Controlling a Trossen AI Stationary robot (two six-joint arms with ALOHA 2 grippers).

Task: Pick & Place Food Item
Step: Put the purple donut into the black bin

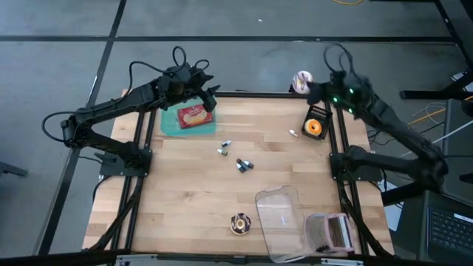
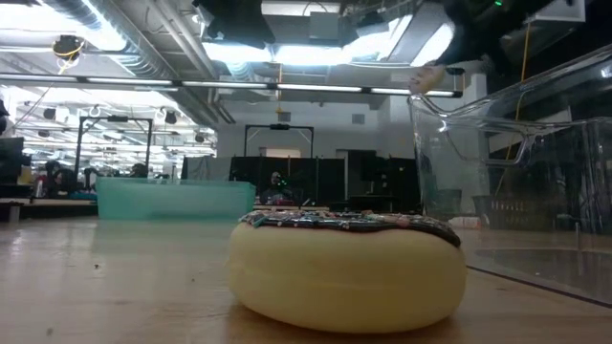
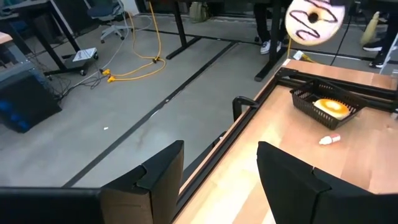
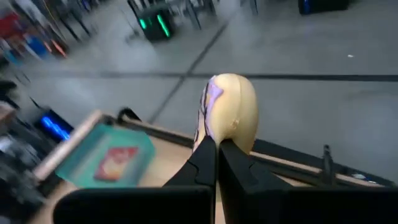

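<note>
A donut with white and purple icing (image 1: 301,81) hangs just beyond the table's far edge, at the right, with my right gripper (image 1: 310,87) shut on it. The left wrist view also shows this donut (image 3: 314,18). My left gripper (image 1: 212,98) stands open and empty in the air over the far right corner of a teal tray (image 1: 171,125). A red food pack (image 1: 194,116) lies flat in that tray. An orange donut (image 1: 315,127) lies in a black basket (image 1: 316,114) at the far right. A chocolate sprinkled donut (image 2: 349,263) rests flat near the front edge. My right gripper pinches the iced donut's rim (image 4: 219,135) between its two fingers (image 4: 205,160), at the rim's nearest part. The fingers reach in almost level from the table's right side. The donut stands on edge beyond the fingertips, lifted clear of the table.
Small wrapped pieces (image 1: 225,148), (image 1: 244,165), (image 1: 293,133) lie scattered mid-table. A clear plastic container (image 1: 284,222) and a pinkish object (image 1: 332,233) sit at the near right. Bare wood (image 1: 177,192) spreads across the left and middle.
</note>
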